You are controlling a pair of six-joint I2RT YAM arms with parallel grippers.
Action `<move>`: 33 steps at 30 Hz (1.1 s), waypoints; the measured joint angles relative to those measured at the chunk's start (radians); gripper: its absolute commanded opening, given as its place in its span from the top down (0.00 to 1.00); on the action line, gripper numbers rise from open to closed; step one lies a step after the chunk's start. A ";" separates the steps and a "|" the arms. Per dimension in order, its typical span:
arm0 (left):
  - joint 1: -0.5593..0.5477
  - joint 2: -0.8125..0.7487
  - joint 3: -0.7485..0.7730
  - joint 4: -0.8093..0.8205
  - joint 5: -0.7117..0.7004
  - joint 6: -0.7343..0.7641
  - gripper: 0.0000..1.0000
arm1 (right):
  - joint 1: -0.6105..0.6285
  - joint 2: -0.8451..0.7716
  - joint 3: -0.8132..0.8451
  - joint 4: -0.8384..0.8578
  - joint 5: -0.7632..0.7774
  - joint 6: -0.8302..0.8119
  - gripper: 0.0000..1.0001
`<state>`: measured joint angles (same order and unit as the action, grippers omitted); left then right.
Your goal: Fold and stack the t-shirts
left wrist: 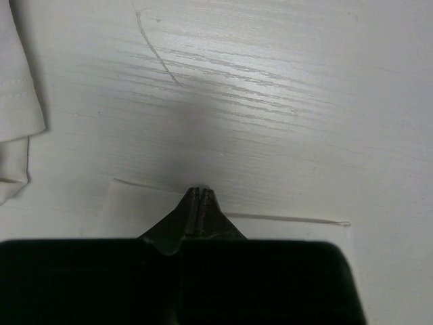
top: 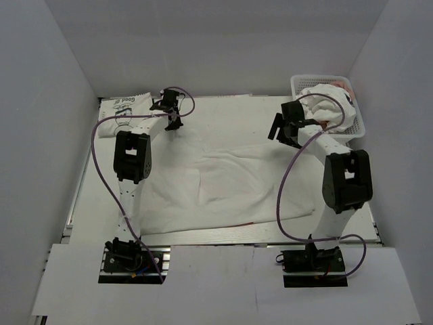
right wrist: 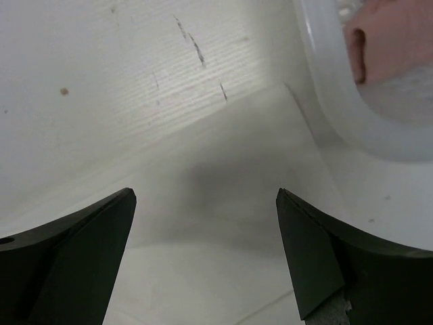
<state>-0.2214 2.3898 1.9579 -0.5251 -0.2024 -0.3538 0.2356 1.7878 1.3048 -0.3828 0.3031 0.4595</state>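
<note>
White tabletop (top: 91, 196): 1 spread t-shirt (top: 223, 169) at centre, 1 folded t-shirt (top: 125, 112) far left, more in the basket (top: 358, 125). Left claw (left wrist: 200, 193) closed at the spread t-shirt's far edge; right claw (right wrist: 206, 196) gapes open.

White wood-grain table (left wrist: 284, 101) carries a plain white cloth t-shirt (top: 223, 176) spread flat across the middle (creased), a folded white t-shirt with black lettering (top: 125, 108) at the far left corner, and a white plastic lattice basket (top: 298, 82) at the far right.
</note>
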 measured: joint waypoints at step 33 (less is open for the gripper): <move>-0.016 -0.473 -0.584 0.271 0.163 0.204 1.00 | 0.015 0.267 0.176 -0.142 0.138 0.152 1.00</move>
<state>-0.2375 1.9167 1.3735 -0.2539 -0.0395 -0.1497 0.2504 2.0552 1.4807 -0.5243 0.4416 0.6113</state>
